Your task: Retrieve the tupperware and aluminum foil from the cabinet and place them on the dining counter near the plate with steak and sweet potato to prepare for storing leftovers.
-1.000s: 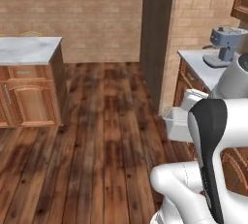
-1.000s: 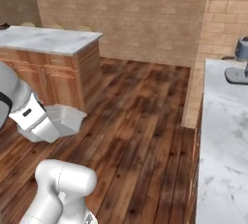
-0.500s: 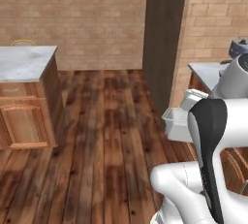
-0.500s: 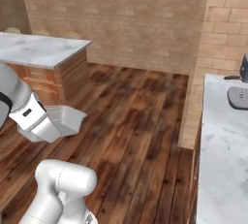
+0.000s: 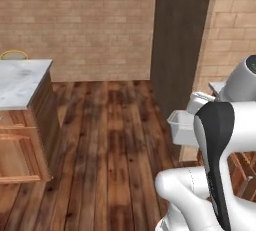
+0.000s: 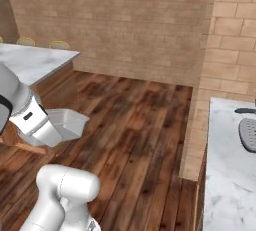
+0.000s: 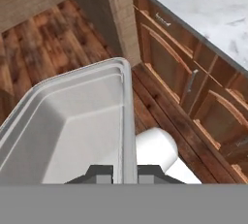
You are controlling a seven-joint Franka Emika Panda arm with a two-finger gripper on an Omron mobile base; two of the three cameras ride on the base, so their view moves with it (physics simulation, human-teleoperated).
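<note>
Brick walls and a plank floor (image 5: 110, 140) all round, and the tub (image 7: 72, 121) rides in mid-air above that floor, upright and open-topped. The end effector (image 7: 125, 172) is clamped on the tub's rim, one finger on each side of the wall. A marble counter (image 6: 30, 62) lies left of the tub; another counter (image 7: 213, 14) stands right of it.

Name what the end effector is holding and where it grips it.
The end effector holds the tupperware, pinching one side wall at the rim, one fingertip inside the tub and one outside.
</note>
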